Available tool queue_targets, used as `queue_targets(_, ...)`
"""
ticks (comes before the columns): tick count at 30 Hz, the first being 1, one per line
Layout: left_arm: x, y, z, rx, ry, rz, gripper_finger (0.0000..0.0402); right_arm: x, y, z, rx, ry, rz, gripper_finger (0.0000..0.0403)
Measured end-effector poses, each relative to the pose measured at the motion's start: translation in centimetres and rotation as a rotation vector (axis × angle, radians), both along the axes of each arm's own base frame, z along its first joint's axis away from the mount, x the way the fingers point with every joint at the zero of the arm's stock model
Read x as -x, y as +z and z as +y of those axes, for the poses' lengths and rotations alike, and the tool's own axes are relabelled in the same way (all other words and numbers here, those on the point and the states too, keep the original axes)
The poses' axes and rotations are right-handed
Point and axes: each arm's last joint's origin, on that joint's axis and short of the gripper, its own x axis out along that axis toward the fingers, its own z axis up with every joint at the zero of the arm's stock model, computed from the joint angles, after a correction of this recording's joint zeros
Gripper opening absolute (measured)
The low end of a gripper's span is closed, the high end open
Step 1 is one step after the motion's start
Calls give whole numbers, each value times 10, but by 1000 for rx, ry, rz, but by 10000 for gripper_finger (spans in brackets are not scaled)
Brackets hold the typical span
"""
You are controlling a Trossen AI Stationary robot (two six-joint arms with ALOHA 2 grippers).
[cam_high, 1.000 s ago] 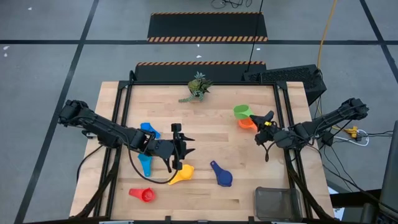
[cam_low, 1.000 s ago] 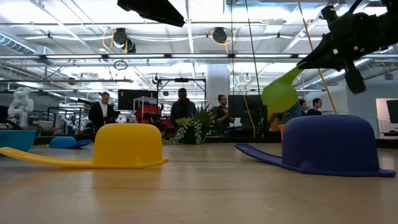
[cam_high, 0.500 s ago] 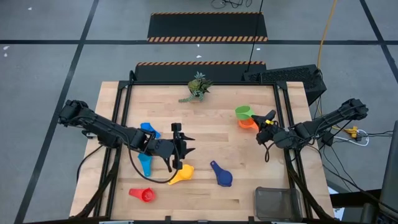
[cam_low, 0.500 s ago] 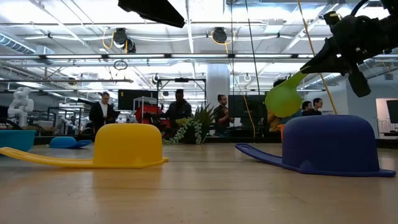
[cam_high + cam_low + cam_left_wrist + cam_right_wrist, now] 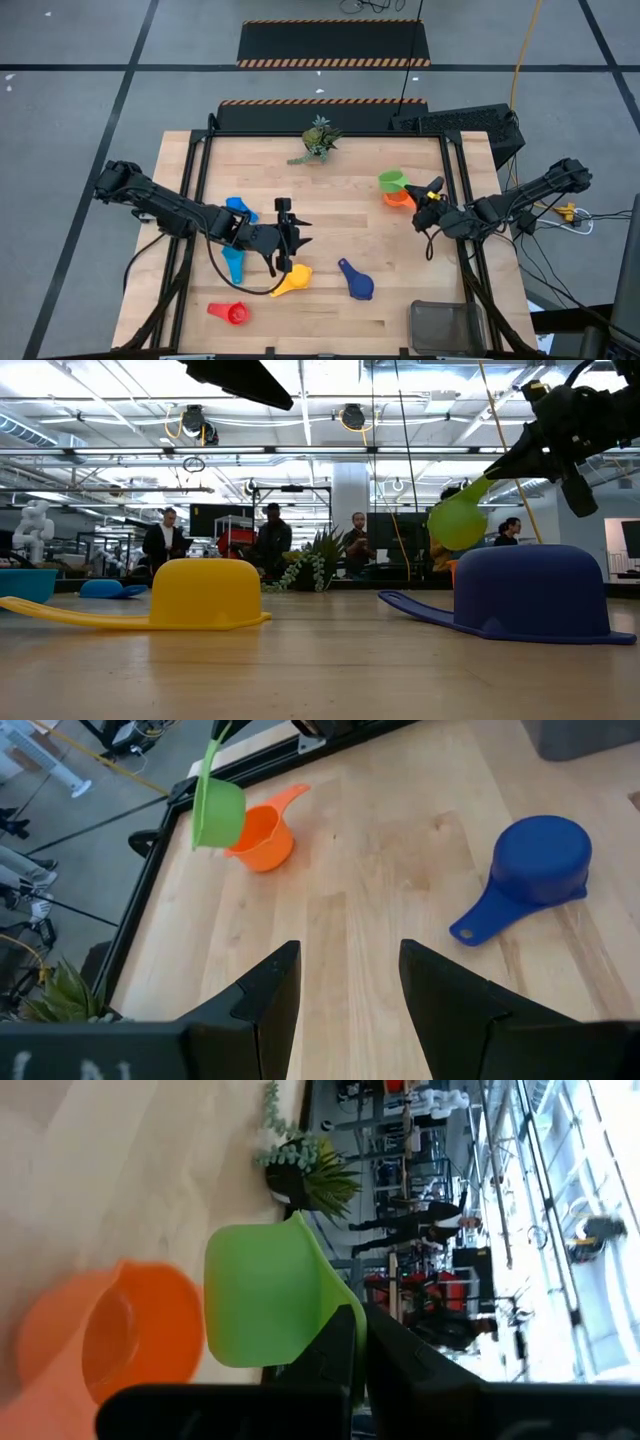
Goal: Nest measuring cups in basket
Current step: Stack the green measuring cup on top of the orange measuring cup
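My right gripper (image 5: 426,193) is shut on the green measuring cup (image 5: 391,180), which hangs just over the orange cup (image 5: 399,198) at the table's right side. My left gripper (image 5: 300,236) hovers open over mid-table, above the yellow cup (image 5: 292,281), touching nothing. The yellow cup (image 5: 205,595) and the dark blue cup (image 5: 530,595) lie mouth down on the wood. Two light blue cups (image 5: 240,208) (image 5: 233,263) and a red one (image 5: 232,313) lie at the left. The basket (image 5: 448,325) stands at the near right corner. My right gripper pinches the green cup's flat handle (image 5: 335,1295) near its free end between its two fingers. The fingers come nearly level from the table's right side, along the handle. The cup is lifted clear and tilted, its bowl (image 5: 458,525) hanging beyond the fingertips over the orange cup.
A small green plant (image 5: 318,140) stands at the far edge. Black frame rails (image 5: 457,200) run along the table's left and right sides. Bare wood lies between the dark blue cup and the orange cup. People stand in the room behind the table.
My right gripper has rolled a little at the wrist while staying in place. The green cup has turned with it, its bowl sinking slightly. My left arm has kept still.
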Motion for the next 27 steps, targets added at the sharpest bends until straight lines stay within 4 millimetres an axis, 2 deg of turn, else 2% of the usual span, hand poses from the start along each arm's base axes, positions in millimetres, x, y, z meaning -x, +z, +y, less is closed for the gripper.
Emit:
queue_targets(2, 0, 0, 0, 0, 0, 0, 175, -3, 1, 4, -27, 14, -36, 0)
queue_targets(6, 0, 0, 0, -8, -4, 2, 175, -7, 2, 10, 20, 48, 8, 0)
queue_targets(13, 0, 0, 0, -22, -13, 6, 175, -8, 28, 10, 37, 23, 78, 0)
queue_targets(16, 0, 0, 0, -24, -14, 10, 175, -4, 35, 9, -36, 38, 135, 0)
queue_targets(20, 0, 0, 0, -43, -25, 16, 175, -1, 32, 9, -112, 39, 222, 0)
queue_targets(27, -1, 3, 0, -74, -49, -10, 175, -4, 26, 9, -108, 20, 271, 0)
